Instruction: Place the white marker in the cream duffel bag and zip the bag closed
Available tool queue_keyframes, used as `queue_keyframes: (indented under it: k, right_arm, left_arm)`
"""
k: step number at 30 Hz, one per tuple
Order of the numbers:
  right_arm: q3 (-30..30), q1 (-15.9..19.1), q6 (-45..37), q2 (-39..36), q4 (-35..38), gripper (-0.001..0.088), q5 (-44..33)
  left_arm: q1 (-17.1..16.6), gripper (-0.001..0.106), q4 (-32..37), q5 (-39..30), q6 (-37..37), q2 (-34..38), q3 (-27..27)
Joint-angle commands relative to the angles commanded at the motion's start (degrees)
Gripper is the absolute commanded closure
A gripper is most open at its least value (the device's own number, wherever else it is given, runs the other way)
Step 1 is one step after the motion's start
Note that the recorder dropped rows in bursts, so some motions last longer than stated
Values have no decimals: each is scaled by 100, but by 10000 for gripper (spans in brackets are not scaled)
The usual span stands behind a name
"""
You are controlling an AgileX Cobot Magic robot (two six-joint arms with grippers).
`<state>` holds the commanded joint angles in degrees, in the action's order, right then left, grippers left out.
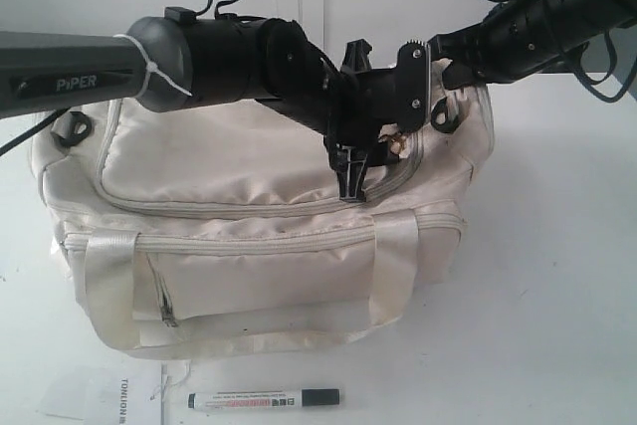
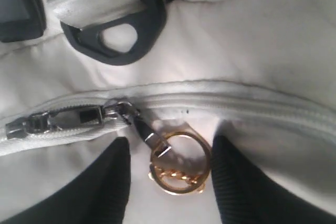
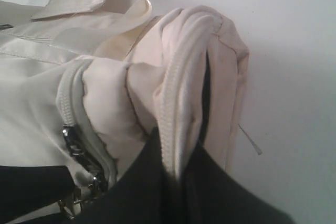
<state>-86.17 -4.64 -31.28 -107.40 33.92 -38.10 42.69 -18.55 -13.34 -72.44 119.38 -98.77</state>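
The cream duffel bag [image 1: 229,171] sits on the white table with its top zip shut along the front. The white marker [image 1: 264,400] lies on the table in front of the bag. My left gripper [image 1: 350,181] points sideways at the bag's top right corner. It stands open, its fingers either side of the gold ring [image 2: 181,163] that hangs from the zip slider [image 2: 68,119], without touching it. My right gripper [image 1: 438,72] is at the bag's right end, shut on a raised fold of the bag's zip edge [image 3: 181,77].
A dark end ring [image 2: 118,35] sits on the bag near the slider. Pale webbing handles [image 1: 109,286] hang down the bag's front. A printed paper slip [image 1: 124,395] lies left of the marker. Bare white table [image 1: 557,296] lies right of the bag.
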Motion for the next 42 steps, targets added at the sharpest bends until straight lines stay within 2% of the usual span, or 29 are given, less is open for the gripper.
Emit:
queue_keyframes:
  k: [4, 7, 8, 17, 33, 42]
  right_arm:
    - [0, 0, 0, 0, 0, 868, 0]
    - [0, 0, 0, 0, 0, 868, 0]
    - [0, 0, 0, 0, 0, 868, 0]
    - [0, 0, 0, 0, 0, 868, 0]
    - [0, 0, 0, 0, 0, 868, 0]
    - [0, 0, 0, 0, 0, 868, 0]
  left_arm:
    - [0, 825, 0, -13, 49, 0, 0]
    - [0, 1027, 12, -106, 63, 0, 0]
    - [0, 1052, 12, -134, 75, 0, 0]
    - [0, 1053, 12, -228, 615, -260, 0]
    - [0, 1053, -4, -1247, 1701, -774, 0]
    - [34, 1053, -19, -1953, 2292, -806, 0]
